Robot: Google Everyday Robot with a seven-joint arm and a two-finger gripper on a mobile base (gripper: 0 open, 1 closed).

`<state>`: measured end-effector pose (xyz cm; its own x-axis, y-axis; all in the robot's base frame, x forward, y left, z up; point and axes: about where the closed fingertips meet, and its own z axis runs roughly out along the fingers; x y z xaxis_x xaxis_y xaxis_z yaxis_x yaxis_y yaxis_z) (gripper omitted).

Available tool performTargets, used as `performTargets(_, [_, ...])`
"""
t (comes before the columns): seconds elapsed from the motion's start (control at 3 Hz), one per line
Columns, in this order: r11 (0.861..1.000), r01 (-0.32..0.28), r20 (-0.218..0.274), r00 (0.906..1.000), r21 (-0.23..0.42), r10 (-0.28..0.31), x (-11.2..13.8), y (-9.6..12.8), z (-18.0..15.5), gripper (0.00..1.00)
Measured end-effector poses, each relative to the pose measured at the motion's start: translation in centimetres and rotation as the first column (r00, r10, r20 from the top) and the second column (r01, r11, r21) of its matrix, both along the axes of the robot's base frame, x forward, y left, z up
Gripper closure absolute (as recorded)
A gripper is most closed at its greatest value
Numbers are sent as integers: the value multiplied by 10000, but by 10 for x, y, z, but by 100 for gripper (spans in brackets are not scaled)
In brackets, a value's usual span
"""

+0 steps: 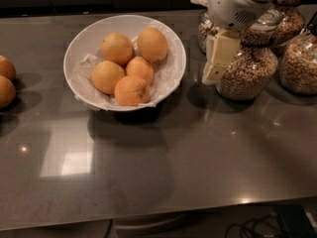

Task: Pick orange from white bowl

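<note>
The white bowl (79, 43) stands on the dark counter at centre left, lined with crumpled white paper, and holds several oranges. The orange (152, 43), smooth, yellowish and slightly egg-shaped, lies at the bowl's back right. A deeper-orange one with a puckered dimple (132, 90) lies at the front. My gripper (216, 63) hangs from the white arm (233, 6) at the upper right. It is to the right of the bowl's rim, above the counter and in front of a glass jar. It holds nothing that I can see.
Glass jars of grains and nuts (245, 66) (299, 63) stand at the back right, close behind the gripper. Two more oranges (6, 67) (5, 90) lie at the left edge. The counter's front edge (158, 217) runs along the bottom.
</note>
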<state>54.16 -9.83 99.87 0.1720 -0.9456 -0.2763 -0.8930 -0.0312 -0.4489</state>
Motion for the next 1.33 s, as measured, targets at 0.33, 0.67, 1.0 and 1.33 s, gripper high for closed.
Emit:
performTargets(0.33, [9988,-304,587,9979,377,282,25,8,1,0])
performTargets(0.67, [9928,-761,1034,9924,923,664,48,23,3,0])
performTargets(1.0, [9836,-858,1058,9920,1589,694,67,33,0,0])
performTargets(1.33, [9827,-881,1189,9905,1631,691,66,35,-2,0])
